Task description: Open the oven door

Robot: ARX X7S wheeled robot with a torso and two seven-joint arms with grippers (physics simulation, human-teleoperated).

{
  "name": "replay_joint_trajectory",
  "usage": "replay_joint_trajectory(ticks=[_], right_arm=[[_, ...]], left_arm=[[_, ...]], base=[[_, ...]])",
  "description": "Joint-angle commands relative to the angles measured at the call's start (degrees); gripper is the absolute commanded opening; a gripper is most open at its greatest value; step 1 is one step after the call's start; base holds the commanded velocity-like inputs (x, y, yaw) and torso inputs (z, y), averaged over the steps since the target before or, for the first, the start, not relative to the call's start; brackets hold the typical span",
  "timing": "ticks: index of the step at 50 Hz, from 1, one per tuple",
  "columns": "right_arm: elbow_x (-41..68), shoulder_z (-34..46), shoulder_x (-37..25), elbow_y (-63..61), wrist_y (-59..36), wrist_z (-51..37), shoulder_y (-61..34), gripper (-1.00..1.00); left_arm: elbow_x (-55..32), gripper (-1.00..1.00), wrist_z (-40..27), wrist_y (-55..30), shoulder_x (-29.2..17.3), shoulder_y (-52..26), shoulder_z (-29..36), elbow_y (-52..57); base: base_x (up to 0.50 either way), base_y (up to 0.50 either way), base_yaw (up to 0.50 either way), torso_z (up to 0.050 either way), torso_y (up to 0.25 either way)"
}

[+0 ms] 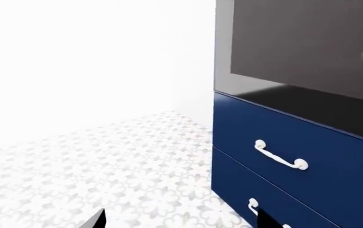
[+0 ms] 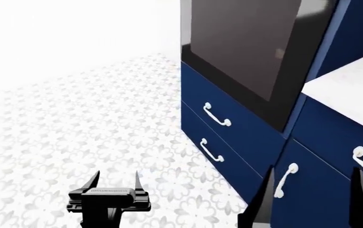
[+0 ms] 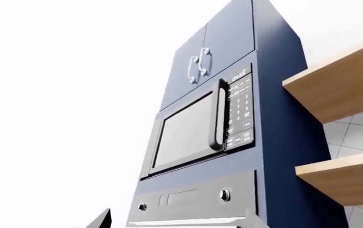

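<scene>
Seen from the head: oven door [image 2: 245, 47] shut, upright in the tall navy cabinet, upper middle of the view, dark glass in a black frame; handle not visible here. Directly beneath it, two navy drawers, upper drawer [image 2: 232, 126] and lower drawer [image 2: 216, 159], each with a white handle. To the right, a white countertop [image 2: 352, 88] over more navy fronts with white pulls. Left gripper [image 2: 113, 183] low in the view over the patterned floor [image 2: 61, 128], fingers spread apart, holding nothing, well clear of the cabinet. Right gripper [image 2: 311, 197] at the lower right edge in front of the navy fronts, two dark fingers standing apart, nothing between them. From the left wrist: oven door [image 1: 308, 42] above the same drawers, floor tiles in white and grey flowers, fingertips barely in frame. From the right wrist, looking up the cabinet: microwave [image 3: 197, 128] with a dark vertical handle and keypad, control panel [image 3: 194, 197] with two knobs below it, upper cupboard doors [image 3: 219, 52] above, wooden shelves [image 3: 340, 123] alongside.
</scene>
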State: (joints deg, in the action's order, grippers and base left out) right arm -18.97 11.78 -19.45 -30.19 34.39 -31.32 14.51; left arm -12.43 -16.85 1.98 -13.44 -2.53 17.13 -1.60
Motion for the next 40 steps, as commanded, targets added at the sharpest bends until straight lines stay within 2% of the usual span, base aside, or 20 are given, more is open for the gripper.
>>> replay_joint_trajectory(ticks=[1, 15, 40], right_arm=[[-0.46, 0.53, -0.38, -0.15, -0.38, 0.3, 0.02, 1.0], [0.19, 1.38, -0.97, -0.21, -1.01, 0.87, -0.18, 1.0], [-0.07, 1.6, -1.39, -0.3, -1.4, 0.38, -0.15, 1.0]], left_arm=[[-0.15, 1.0, -0.17, -0.09, -0.16, -0.13, 0.3, 0.05], [-0.45, 1.0, -0.43, 0.05, -0.43, -0.13, 0.59, 0.06], [-0.79, 1.0, -0.94, 0.48, -0.75, -0.15, 1.18, -0.12]], base=[[0.0, 0.0, 0.0, 0.0, 0.0], [0.0, 0.0, 0.0, 0.0, 0.0], [0.21, 0.04, 0.0, 0.0, 0.0]])
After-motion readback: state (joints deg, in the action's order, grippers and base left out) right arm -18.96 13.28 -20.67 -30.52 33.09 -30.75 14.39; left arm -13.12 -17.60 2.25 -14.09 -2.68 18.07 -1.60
